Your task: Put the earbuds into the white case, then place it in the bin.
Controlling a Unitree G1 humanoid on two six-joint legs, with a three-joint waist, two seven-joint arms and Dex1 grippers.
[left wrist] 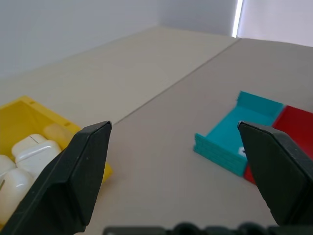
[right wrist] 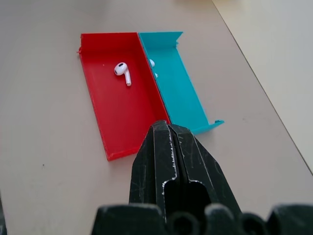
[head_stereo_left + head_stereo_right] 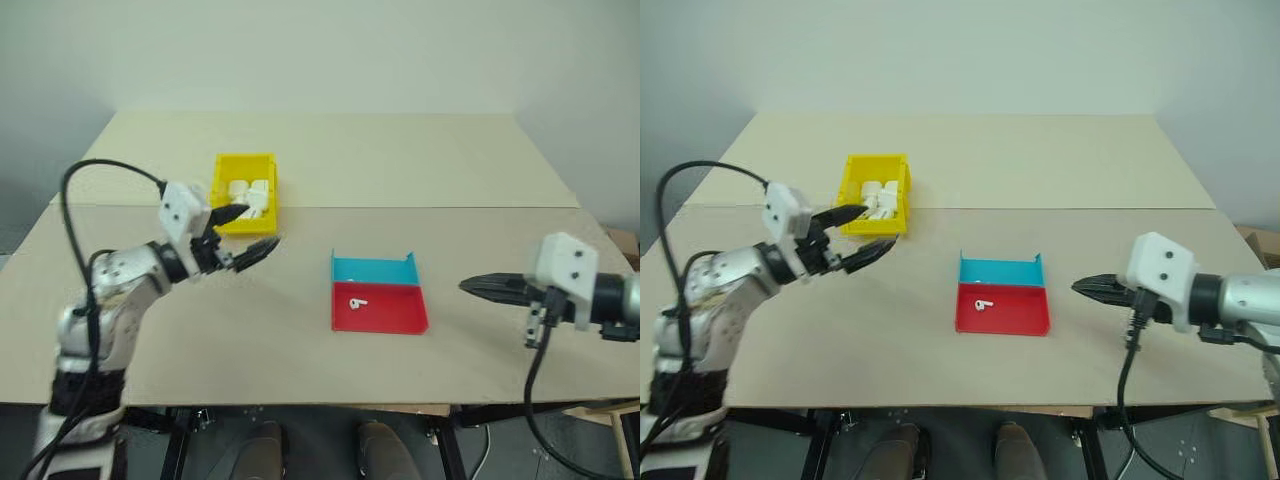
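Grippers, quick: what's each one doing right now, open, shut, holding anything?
Left gripper: open, holding nothing, beside the yellow bin.
Right gripper: shut, holding nothing, near the red and blue tray.

Two pale beige tables [image 3: 400,170] pushed together, seam across; plain white wall [image 3: 320,50] behind; even light.

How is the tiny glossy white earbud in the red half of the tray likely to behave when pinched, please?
The tiny glossy white earbud looks smooth and rounded, so it may slip from the fingers. Lying loose on the flat red tray floor, it probably skids when nudged. It is likely very light.
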